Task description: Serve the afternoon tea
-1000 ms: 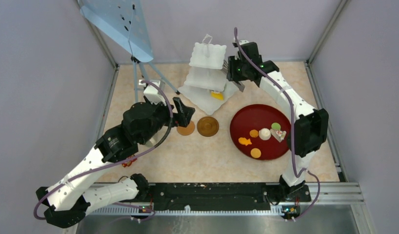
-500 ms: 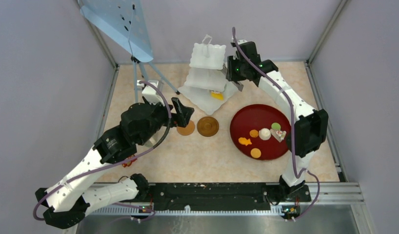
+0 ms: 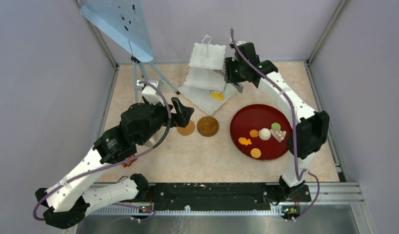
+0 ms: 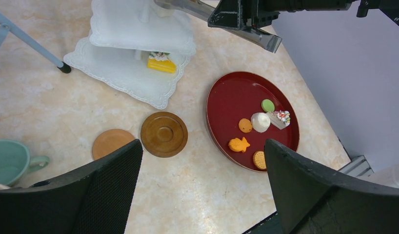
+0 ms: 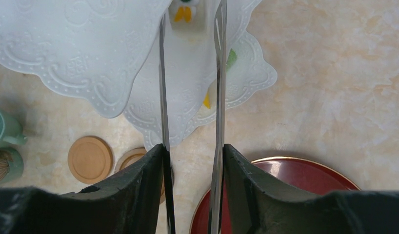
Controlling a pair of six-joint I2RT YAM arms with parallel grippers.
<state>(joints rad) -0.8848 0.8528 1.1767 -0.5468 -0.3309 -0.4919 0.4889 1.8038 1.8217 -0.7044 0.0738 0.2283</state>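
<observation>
1. My right fingers (image 5: 144,190) are clamping the metal tongs (image 5: 163,97) at their handle end, with the two blades standing apart. My left gripper (image 4: 202,146) is hanging wide open and holding nothing, over the left half of the tabletop.
2. I am reaching the tongs in over the white tiered stand (image 3: 207,73) at the middle of the far edge. The blades are running from the right edge's side toward the left edge.
3. The red tray (image 3: 246,119) is lying toward the right edge, carrying the orange fish (image 3: 244,141) and the other small sweets waiting to be served.
4. A small white sweet (image 5: 188,12) with yellow and green marks is sitting between the blade tips, on what I take for the middle tier. I cannot tell whether the blades are touching it.
5. I judge I am setting it down. I should be letting it rest flat, then drawing straight back along the blades, clear of the upper tier's rim.
6. The picture's edge is cutting the sweet off, so I cannot tell its long axis.
</observation>
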